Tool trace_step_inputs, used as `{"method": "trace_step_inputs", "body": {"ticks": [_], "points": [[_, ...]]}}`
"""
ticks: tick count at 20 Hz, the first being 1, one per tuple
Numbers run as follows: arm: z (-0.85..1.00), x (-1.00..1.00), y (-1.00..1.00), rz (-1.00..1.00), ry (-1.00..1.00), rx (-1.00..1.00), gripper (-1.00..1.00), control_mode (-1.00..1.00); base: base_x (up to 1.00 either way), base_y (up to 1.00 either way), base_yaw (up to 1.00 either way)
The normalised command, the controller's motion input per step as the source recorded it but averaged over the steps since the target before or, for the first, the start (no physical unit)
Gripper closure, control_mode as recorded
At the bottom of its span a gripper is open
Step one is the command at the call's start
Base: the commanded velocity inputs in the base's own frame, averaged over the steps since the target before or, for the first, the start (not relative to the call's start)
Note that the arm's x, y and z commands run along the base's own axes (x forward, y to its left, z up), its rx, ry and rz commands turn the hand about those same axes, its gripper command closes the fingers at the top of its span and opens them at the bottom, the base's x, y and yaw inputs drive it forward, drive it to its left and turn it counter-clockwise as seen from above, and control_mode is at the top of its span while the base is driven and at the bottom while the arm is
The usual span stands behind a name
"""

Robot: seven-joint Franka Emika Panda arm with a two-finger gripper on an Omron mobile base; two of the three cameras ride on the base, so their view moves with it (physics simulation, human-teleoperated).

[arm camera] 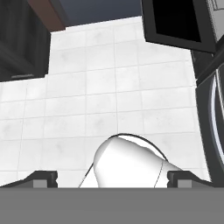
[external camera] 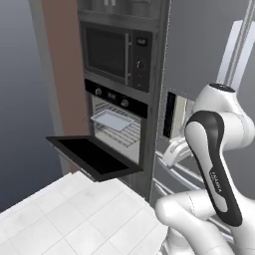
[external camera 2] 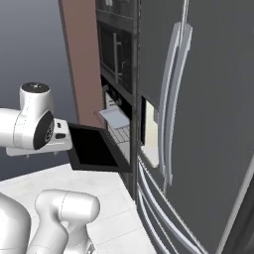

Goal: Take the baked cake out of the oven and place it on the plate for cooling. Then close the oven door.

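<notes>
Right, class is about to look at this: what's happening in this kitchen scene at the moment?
A white robot arm stands in front of a built-in oven whose door is folded down flat and open. A pale tray sits partly pulled out on the wire rack. The gripper is open, holds nothing and points down at the tiled floor, away from the oven. Nothing has been lifted out, and the door is not closed.

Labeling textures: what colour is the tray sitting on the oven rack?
Pale grey-white tray on the wire rack inside the open oven; clearest in the left base view.
</notes>
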Motion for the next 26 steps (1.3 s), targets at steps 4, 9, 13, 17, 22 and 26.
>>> {"method": "trace_step_inputs", "body": {"ticks": [4,9,13,17,22,26], "points": [[0.0,0.0,0.0,0.0,0.0,0.0,-1.0,1.0,0.54,0.15,0.02],[0.0,0.0,0.0,0.0,0.0,0.0,-1.0,1.0,0.78,0.26,0.04],[0.0,0.0,0.0,0.0,0.0,0.0,-1.0,1.0,0.87,0.27,0.09],[0.0,0.0,0.0,0.0,0.0,0.0,-1.0,1.0,0.81,0.02,0.11],[0.0,0.0,0.0,0.0,0.0,0.0,-1.0,1.0,0.56,-0.14,0.16],[0.0,0.0,0.0,0.0,0.0,0.0,-1.0,1.0,0.54,-0.17,0.16]]}}
